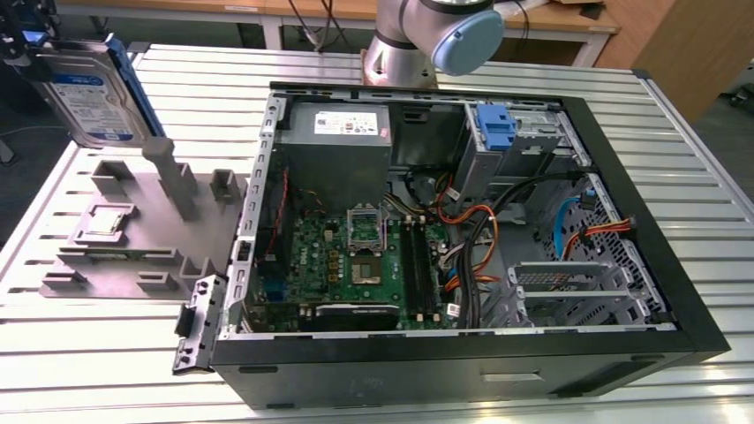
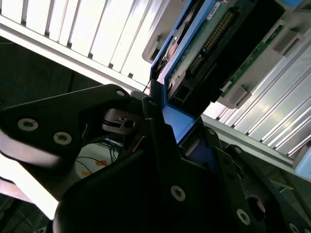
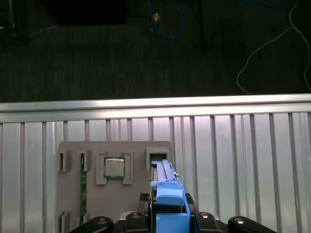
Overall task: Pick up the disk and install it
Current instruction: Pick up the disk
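Silver, with blue side rails, the disk [image 1: 92,93] is being held roughly upright above the grey fixture [image 1: 124,243] on the desk [image 1: 106,371], at the exterior view's left. It is being gripped by the claw [image 2: 163,114], which is clenched on one blue rail in the second wrist view. The pick-up is being judged as done and the install as not yet begun, since the open computer case [image 1: 471,353] lies well apart. A carry toward its drive cage [image 1: 524,132] is being called for, with rails squared and cables avoided.
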`<control>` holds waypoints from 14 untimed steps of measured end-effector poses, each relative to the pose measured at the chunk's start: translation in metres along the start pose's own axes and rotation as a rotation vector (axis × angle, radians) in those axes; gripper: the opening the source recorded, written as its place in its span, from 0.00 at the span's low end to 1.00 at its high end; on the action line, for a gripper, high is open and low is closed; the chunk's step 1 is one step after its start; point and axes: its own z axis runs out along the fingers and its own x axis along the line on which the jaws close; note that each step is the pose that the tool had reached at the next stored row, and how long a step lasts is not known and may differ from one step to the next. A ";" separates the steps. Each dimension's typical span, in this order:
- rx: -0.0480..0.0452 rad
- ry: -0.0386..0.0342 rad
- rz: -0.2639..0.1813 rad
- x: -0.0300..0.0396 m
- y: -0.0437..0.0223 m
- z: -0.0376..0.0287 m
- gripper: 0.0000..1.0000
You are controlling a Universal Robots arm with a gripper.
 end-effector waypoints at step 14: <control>0.0009 0.0180 0.001 -0.0014 0.0007 -0.0135 0.36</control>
